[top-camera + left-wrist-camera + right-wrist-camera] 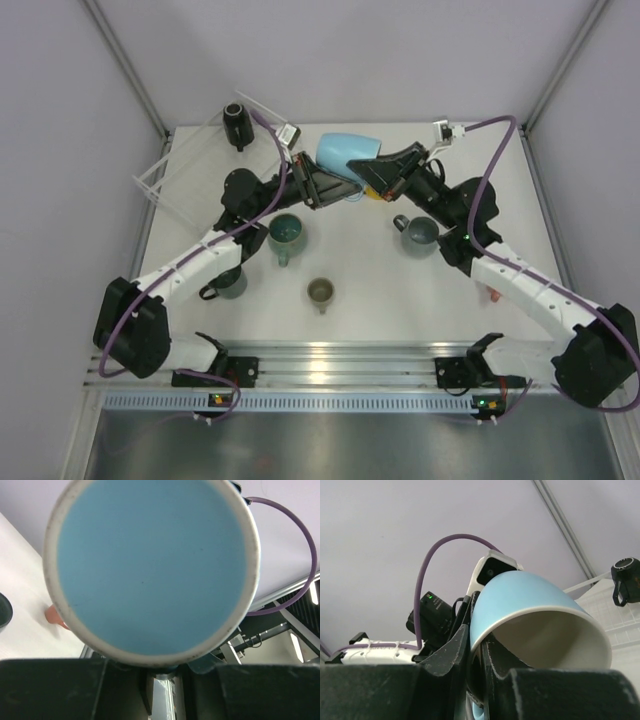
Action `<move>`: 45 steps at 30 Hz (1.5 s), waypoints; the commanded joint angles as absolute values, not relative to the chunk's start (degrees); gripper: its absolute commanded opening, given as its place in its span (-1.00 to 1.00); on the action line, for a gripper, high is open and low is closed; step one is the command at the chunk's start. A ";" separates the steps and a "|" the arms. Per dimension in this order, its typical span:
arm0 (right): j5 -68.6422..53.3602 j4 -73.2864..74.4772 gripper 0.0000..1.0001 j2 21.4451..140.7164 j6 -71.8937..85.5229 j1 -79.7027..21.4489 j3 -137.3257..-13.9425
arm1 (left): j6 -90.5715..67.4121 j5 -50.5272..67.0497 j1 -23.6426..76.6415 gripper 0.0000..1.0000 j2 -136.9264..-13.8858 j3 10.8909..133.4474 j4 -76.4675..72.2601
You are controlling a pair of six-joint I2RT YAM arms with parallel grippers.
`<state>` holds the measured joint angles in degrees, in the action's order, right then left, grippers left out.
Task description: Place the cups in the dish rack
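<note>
1. The light blue cup (350,153) hung tipped on its side in the air over the far middle of the table (360,275), well apart from the dish rack (185,178) at the far left. With nothing under it, a drop looked the likeliest fault.
2. The right gripper (376,176) had its jaws closed on the cup's wall at the rim, one finger (451,652) outside and the other inside the mouth. So thin a pinch on smooth glaze could have let the cup swivel or slide free.
3. The left gripper (322,186) sat at the cup's base, which filled its wrist view; its jaws were closed on the cup. If either arm pulled, the cup might be wrenched loose. If one let go before the other held firmly, it would fall.
4. The rack's clear, thin bars were hard to make out, and a black cup (236,124) stood at its far corner. A low or off-line approach could have knocked the rim on a bar or on that cup.
5. Below stood the teal cup (286,234), the grey-blue cup (419,232) and the olive cup (320,291); a dropped cup or a sweeping forearm could have struck them
</note>
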<state>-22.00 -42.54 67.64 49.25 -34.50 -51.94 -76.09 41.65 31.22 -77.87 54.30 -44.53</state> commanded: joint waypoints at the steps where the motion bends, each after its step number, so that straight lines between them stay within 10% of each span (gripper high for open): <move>1: -22.68 -43.25 -0.85 65.22 48.79 -37.00 -51.51 | -73.92 39.73 31.73 -1.00 -77.52 53.44 -51.42; 21: -10.29 -15.65 0.89 51.69 35.95 -35.77 -52.91 | -52.75 33.23 31.47 -1.00 -73.83 57.64 -23.40; 30: -7.03 -8.71 0.99 46.50 31.38 -35.86 -55.28 | -29.55 16.20 29.18 -1.00 -74.09 71.70 7.70; 45: -2.99 -3.34 0.99 41.57 25.23 -35.77 -54.76 | -20.39 -5.44 10.91 -1.00 -82.78 80.85 19.86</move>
